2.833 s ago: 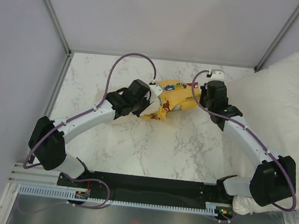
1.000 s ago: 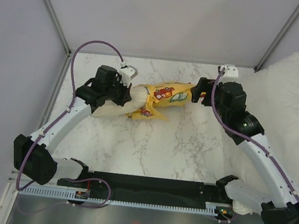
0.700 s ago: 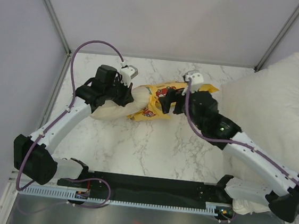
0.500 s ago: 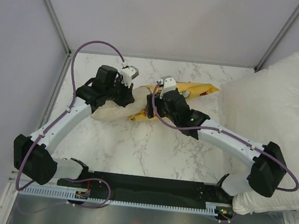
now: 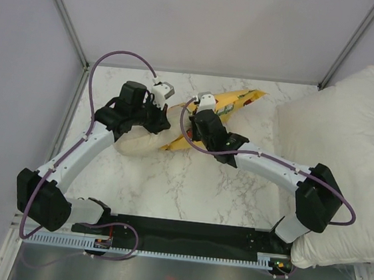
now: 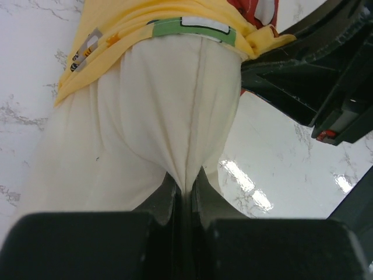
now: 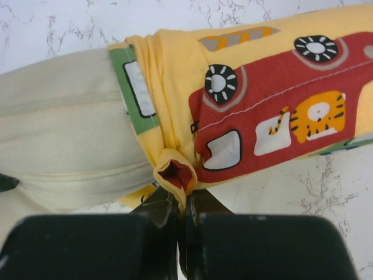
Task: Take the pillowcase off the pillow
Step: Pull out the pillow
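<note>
Right gripper (image 7: 182, 201), having crossed from the far end of the pillowcase (image 7: 262, 105) to its bunched hem, had clamped a fold there while left gripper (image 6: 183, 186) pinched the half-bared pillow (image 6: 169, 116) on the table (image 5: 202, 188), so another stripping pull looked ready.

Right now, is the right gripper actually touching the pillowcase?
Touching. The right wrist view shows the right gripper shut on a bunched fold of the pillowcase at its open edge.
</note>
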Available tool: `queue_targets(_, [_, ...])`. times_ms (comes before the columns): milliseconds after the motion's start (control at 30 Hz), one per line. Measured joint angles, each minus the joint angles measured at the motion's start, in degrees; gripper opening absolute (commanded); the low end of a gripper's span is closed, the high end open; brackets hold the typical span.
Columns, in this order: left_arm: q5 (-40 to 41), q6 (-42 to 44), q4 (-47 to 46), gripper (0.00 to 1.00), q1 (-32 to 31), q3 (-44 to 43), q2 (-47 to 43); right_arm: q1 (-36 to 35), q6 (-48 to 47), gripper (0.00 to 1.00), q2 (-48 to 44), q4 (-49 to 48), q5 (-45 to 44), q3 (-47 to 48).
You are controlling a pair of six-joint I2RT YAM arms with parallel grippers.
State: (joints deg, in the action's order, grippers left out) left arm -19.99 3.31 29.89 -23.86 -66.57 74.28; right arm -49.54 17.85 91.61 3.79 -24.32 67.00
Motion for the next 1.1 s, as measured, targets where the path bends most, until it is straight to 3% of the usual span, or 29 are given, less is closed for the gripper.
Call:
queue_targets(700, [-13.2, 0.0, -7.2, 0.02, -1.0, -0.3, -0.4, 19.9, -0.1, 0.0, -5.8, 7.8, 13.8, 2.6])
queue_targets(1100, [-14.2, 0.0, -10.2, 0.02, -1.4, -1.1, -0.5, 27.9, -3.1, 0.0, -3.9, 15.3, 20.6, 11.4])
